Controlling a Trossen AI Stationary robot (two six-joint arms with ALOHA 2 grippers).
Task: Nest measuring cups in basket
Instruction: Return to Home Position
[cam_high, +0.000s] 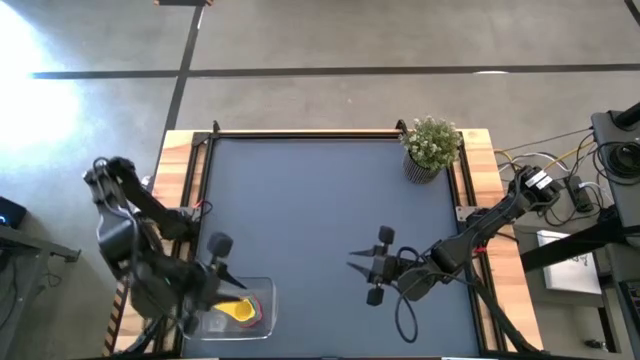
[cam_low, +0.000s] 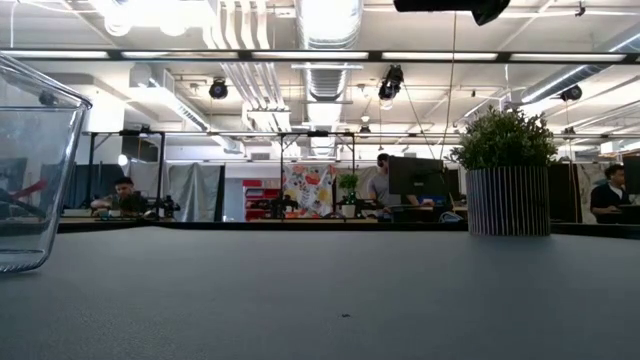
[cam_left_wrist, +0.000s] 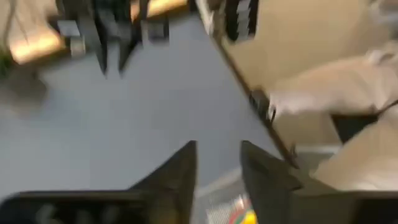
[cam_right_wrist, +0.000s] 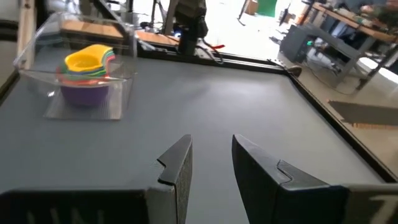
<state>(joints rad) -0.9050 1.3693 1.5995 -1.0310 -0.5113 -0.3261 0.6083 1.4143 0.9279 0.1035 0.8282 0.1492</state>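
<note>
The clear basket sits at the table's near left corner; its wall also fills the left of the low view. Inside it stands a nested stack of measuring cups, resting on the basket floor, with a yellow cup on top, a purple one at the bottom and green and orange rims between. My left gripper is partly open high above the basket's far edge, holding nothing. My right gripper is partly open and empty over the table's middle, pointing toward the basket.
A potted plant stands at the table's far right corner, also in the low view. Wooden rails edge the dark table top. People sit at desks in the room beyond the far edge.
</note>
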